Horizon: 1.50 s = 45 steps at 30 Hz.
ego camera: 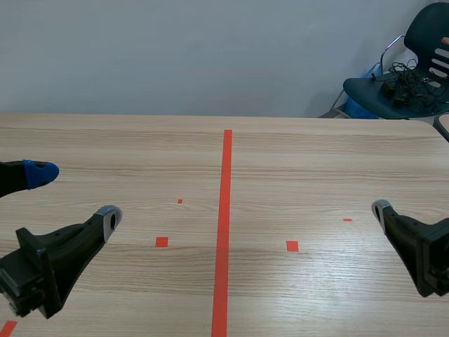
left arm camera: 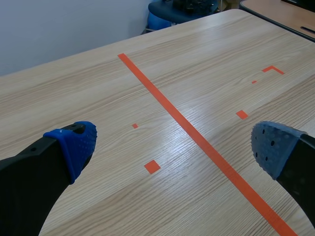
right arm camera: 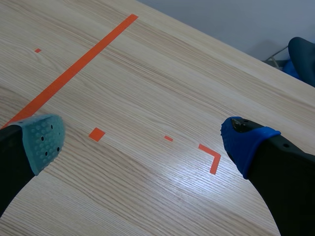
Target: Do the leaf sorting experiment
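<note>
No leaf or sorting container shows in any view. My left gripper (ego camera: pixel 76 195) hovers low over the near left of the wooden table (ego camera: pixel 302 154); it is open, its blue and grey pads wide apart with nothing between them (left arm camera: pixel 173 145). My right gripper (right arm camera: pixel 143 140) is at the near right, also open and holding nothing. In the scene view only one of its fingertips (ego camera: pixel 383 209) shows. Bare wood lies under both grippers.
A long orange-red tape line (ego camera: pixel 226 210) runs down the table's middle, with small tape squares on either side. Behind the table's far right corner stands a dark chair (ego camera: pixel 407 77) with a tangle of cables on its seat. A plain wall lies beyond the far edge.
</note>
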Each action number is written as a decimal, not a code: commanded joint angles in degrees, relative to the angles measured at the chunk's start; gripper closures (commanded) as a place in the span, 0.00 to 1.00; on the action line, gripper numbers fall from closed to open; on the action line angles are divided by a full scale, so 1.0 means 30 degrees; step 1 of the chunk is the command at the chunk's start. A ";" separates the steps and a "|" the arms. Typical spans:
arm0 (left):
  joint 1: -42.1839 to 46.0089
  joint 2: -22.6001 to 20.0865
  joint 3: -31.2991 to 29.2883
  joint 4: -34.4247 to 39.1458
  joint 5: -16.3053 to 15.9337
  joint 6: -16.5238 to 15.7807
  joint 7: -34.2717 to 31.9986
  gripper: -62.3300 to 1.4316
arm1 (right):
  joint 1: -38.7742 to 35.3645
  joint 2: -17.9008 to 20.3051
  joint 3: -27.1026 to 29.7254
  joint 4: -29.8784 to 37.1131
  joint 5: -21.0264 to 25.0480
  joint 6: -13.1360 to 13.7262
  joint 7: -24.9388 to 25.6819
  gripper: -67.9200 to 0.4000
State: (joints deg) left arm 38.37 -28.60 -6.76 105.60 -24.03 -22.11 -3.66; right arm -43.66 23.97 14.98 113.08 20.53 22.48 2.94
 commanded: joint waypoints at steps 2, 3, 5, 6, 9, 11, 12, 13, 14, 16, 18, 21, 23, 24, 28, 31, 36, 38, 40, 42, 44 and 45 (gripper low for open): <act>-0.0146 0.0051 0.0000 0.0080 -0.0182 -0.0029 -0.0270 0.00 | 0.0219 0.0058 0.0073 0.0051 0.0211 -0.0073 0.0262 0.00; -0.0146 0.0051 0.0000 0.0080 -0.0182 -0.0029 -0.0270 0.00 | 0.0219 0.0058 0.0073 0.0051 0.0211 -0.0073 0.0262 0.00; -0.0146 0.0051 0.0000 0.0080 -0.0182 -0.0029 -0.0270 0.00 | 0.0219 0.0058 0.0073 0.0051 0.0211 -0.0073 0.0262 0.00; -0.0146 0.0051 0.0000 0.0080 -0.0182 -0.0029 -0.0270 0.00 | 0.0219 0.0058 0.0073 0.0051 0.0211 -0.0073 0.0262 0.00; -0.0146 0.0051 0.0000 0.0080 -0.0182 -0.0029 -0.0270 0.00 | 0.0219 0.0058 0.0073 0.0051 0.0211 -0.0073 0.0262 0.00; -0.0146 0.0051 0.0000 0.0080 -0.0182 -0.0029 -0.0270 0.00 | 0.0219 0.0058 0.0073 0.0051 0.0211 -0.0073 0.0262 0.00; -0.0146 0.0051 0.0000 0.0080 -0.0182 -0.0029 -0.0270 0.00 | 0.0219 0.0058 0.0073 0.0051 0.0211 -0.0073 0.0262 0.00; -0.0146 0.0051 0.0000 0.0080 -0.0182 -0.0029 -0.0270 0.00 | 0.0219 0.0058 0.0073 0.0051 0.0211 -0.0073 0.0262 0.00; -0.0146 0.0051 0.0000 0.0080 -0.0182 -0.0029 -0.0270 0.00 | 0.0219 0.0058 0.0073 0.0051 0.0211 -0.0073 0.0262 0.00; -0.0146 0.0051 0.0000 0.0080 -0.0182 -0.0029 -0.0270 0.00 | 0.0219 0.0058 0.0073 0.0051 0.0211 -0.0073 0.0262 0.00; -0.0146 0.0051 0.0000 0.0080 -0.0182 -0.0029 -0.0270 0.00 | 0.0219 0.0058 0.0073 0.0051 0.0211 -0.0073 0.0262 0.00; -0.0146 0.0051 0.0000 0.0080 -0.0182 -0.0036 -0.0270 0.00 | 0.0219 0.0058 0.0073 0.0051 0.0211 -0.0073 0.0262 0.00; -0.0146 0.0051 0.0000 0.0080 -0.0182 -0.0036 -0.0270 0.00 | 0.0219 0.0058 0.0073 0.0051 0.0211 -0.0073 0.0262 0.00; -0.0146 0.0051 0.0000 0.0080 -0.0182 -0.0036 -0.0270 0.00 | 0.0219 0.0058 0.0073 0.0051 0.0211 -0.0073 0.0262 0.00; -0.0146 0.0051 0.0000 0.0080 -0.0182 -0.0036 -0.0270 0.00 | 0.0219 0.0058 0.0073 0.0051 0.0211 -0.0073 0.0262 0.00; -0.0146 0.0051 0.0000 0.0080 -0.0182 -0.0036 -0.0270 0.00 | 0.0219 0.0058 0.0073 0.0051 0.0211 -0.0073 0.0262 0.00; -0.0146 0.0051 0.0000 0.0080 -0.0182 -0.0036 -0.0270 0.00 | 0.0219 0.0058 0.0073 0.0036 0.0211 -0.0066 0.0255 0.00; -0.0146 0.0051 0.0000 0.0080 -0.0182 -0.0036 -0.0270 0.00 | 0.0240 0.0058 0.0022 0.0036 0.0211 -0.0051 0.0255 0.00; -0.0146 0.0051 0.0000 0.0080 -0.0182 -0.0036 -0.0277 0.00 | 0.0328 0.0058 -0.0248 0.0022 0.0211 0.0015 -0.0015 0.00; -0.0146 0.0051 0.0000 0.0080 -0.0182 -0.0036 -0.0277 0.00 | 0.0648 0.0058 -0.0772 -0.0146 0.0211 0.0357 -0.0321 0.00; -0.0146 0.0051 0.0000 0.0080 -0.0182 -0.0036 -0.0277 0.00 | 0.1224 0.0051 -0.1508 -0.0612 0.0211 0.0947 -0.0379 0.00; -0.0146 0.0051 0.0000 0.0080 -0.0182 -0.0036 -0.0277 0.00 | 0.1581 0.0051 -0.1989 -0.0947 0.0211 0.0947 -0.0379 0.00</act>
State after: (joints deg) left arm 38.37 -28.60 -6.76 105.60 -24.03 -22.11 -3.68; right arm -40.60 23.97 9.87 111.07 20.51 25.82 0.95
